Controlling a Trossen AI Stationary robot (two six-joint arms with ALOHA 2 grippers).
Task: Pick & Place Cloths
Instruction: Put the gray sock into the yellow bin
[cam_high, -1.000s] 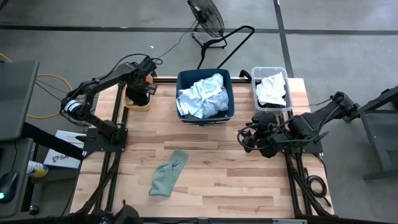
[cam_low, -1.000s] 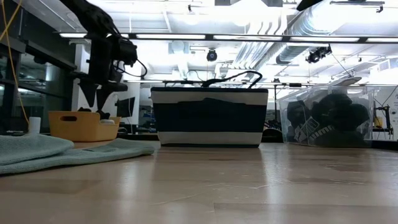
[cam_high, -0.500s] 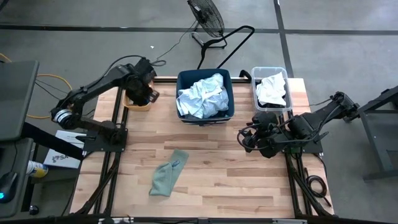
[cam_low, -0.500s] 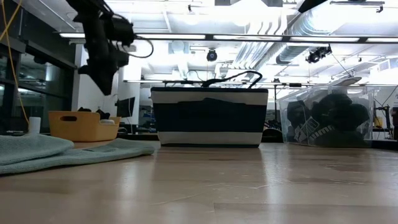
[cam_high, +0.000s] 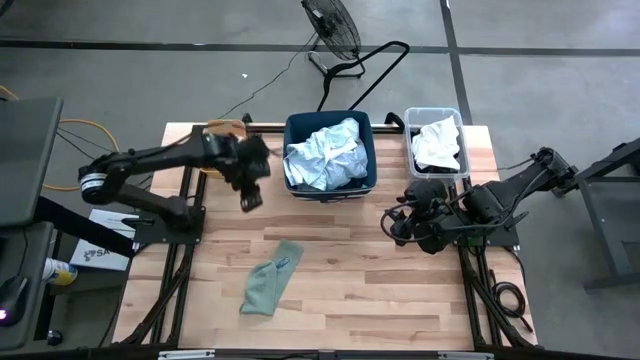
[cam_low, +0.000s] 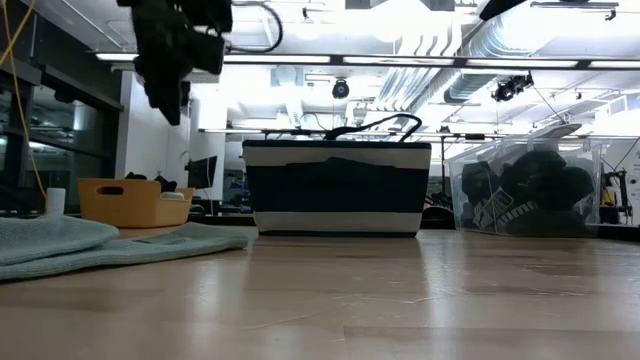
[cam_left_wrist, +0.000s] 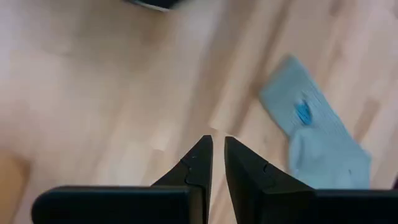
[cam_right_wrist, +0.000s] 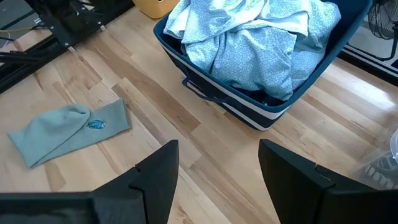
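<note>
Left hand (cam_high: 249, 187) hovering above worktop (cam_high: 350, 290) between orange bin (cam_high: 222, 130) and navy bin (cam_high: 330, 182), fingers (cam_left_wrist: 199, 163) nearly touching, gripping nothing. Right hand (cam_high: 396, 222) waiting over right side of worktop, fingers (cam_right_wrist: 155, 171) standing wide, carrying nothing. Grey-green cloth (cam_high: 270, 278) lying flat toward near edge, left of centre. Pale blue cloths (cam_high: 322, 152) filling navy bin at far edge. White cloth (cam_high: 436, 143) sitting in clear bin (cam_high: 409, 150) at far right corner.

Bare table (cam_high: 400, 290) lies open around the grey-green sock (cam_high: 268, 282); three bins (cam_high: 330, 152) line the far edge.
</note>
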